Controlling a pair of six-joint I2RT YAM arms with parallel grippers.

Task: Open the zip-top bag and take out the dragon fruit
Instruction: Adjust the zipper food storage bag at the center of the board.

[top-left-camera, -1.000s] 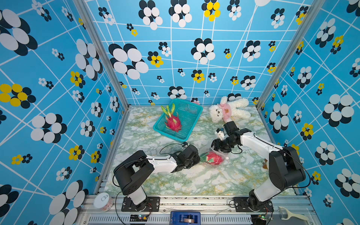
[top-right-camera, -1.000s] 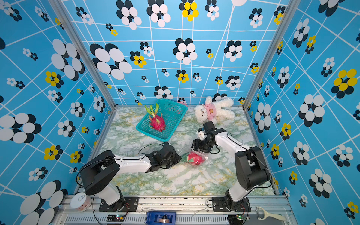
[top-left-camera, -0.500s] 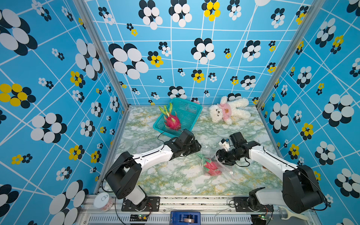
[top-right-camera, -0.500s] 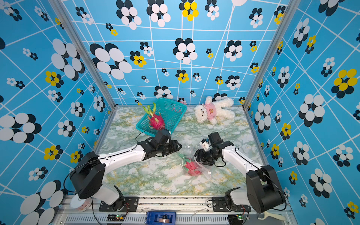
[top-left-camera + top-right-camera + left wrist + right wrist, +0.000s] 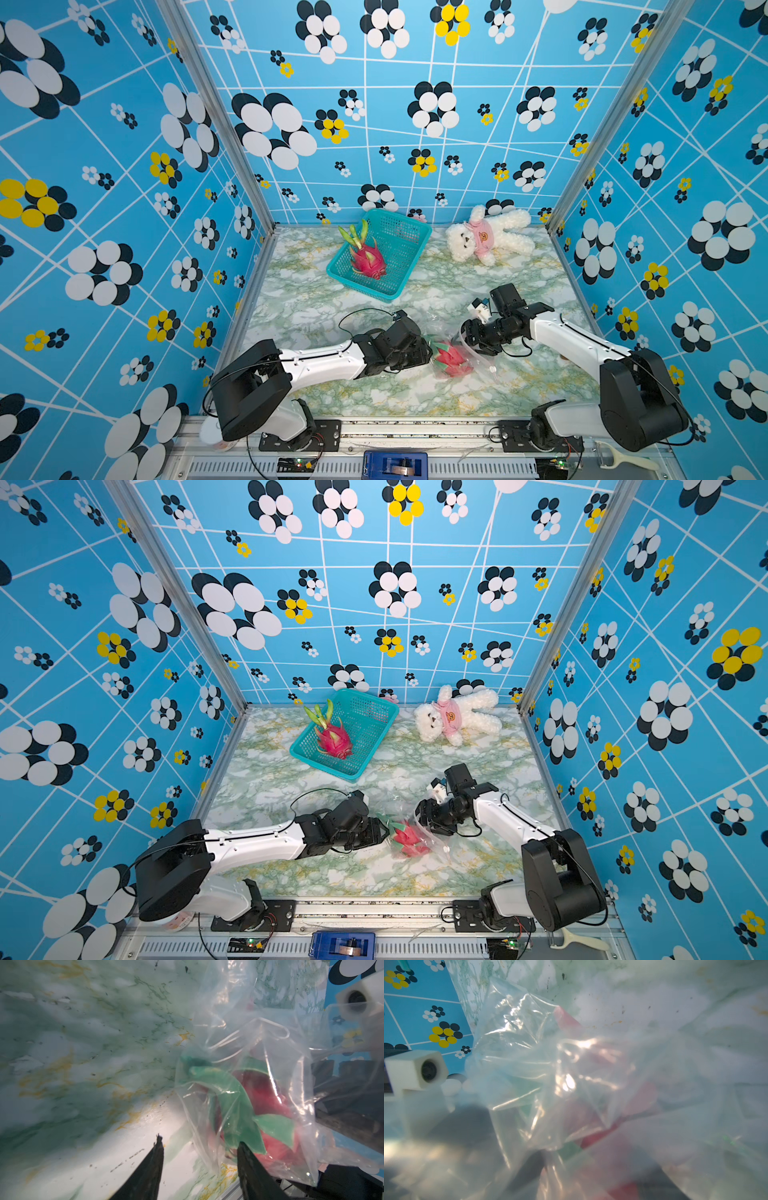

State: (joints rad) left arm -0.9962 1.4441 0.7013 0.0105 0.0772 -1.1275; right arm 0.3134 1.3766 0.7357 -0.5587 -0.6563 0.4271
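Note:
The clear zip-top bag (image 5: 478,357) (image 5: 436,841) lies crumpled on the marble table, front centre, with the pink dragon fruit (image 5: 451,360) (image 5: 409,838) inside it. A small white slider (image 5: 492,369) shows at its right end. My left gripper (image 5: 428,351) (image 5: 200,1144) is open at the bag's left end; a fold of film hangs between its fingers, and one fingertip (image 5: 242,1147) is beside a green leaf of the fruit (image 5: 266,1093). My right gripper (image 5: 467,338) (image 5: 600,1167) is at the bag's right end. Bag film (image 5: 529,1053) covers its view, and its jaws stand apart behind it.
A teal basket (image 5: 361,286) at the back holds another dragon fruit (image 5: 368,259). A white teddy bear (image 5: 490,237) lies at the back right. Blue flowered walls close in three sides. The two arm bases stand at the front edge.
The left arm swung off toward the basket and came back to the bag's left end, jaws now open. The bag slid slightly toward the front. The right gripper moved toward the front.

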